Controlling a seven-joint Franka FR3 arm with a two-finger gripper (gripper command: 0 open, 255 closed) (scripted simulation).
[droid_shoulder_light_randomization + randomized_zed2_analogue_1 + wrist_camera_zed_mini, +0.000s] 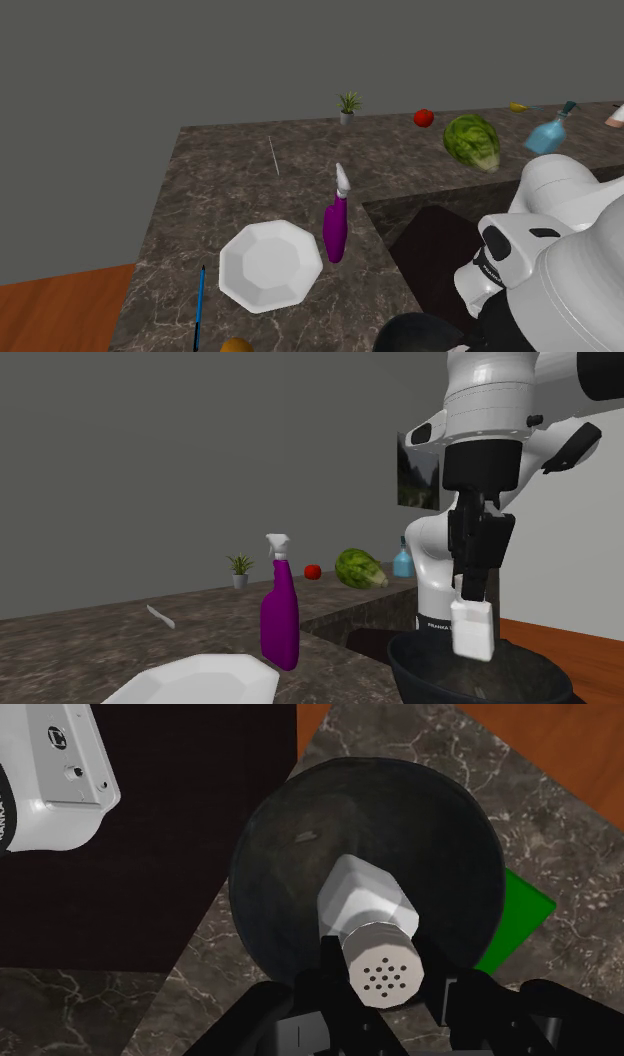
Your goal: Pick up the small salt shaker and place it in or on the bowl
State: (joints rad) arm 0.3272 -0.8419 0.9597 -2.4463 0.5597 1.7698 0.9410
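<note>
Two fingers (326, 966) of the hand (380, 968) clasp the white salt shaker (362, 899); it hangs above the dark bowl (280, 834).

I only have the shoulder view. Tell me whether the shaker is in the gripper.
Observer: Yes. In the wrist view the gripper is shut on the white salt shaker, clasping it near its perforated cap.
Operator: Give me its position relative to the bowl.
Observer: The wrist view puts it over the middle of the dark bowl.
Operator: Report its height.
Observer: In the second exterior view the shaker hangs upright with its base about level with the bowl's rim. It does not touch the bottom.
</note>
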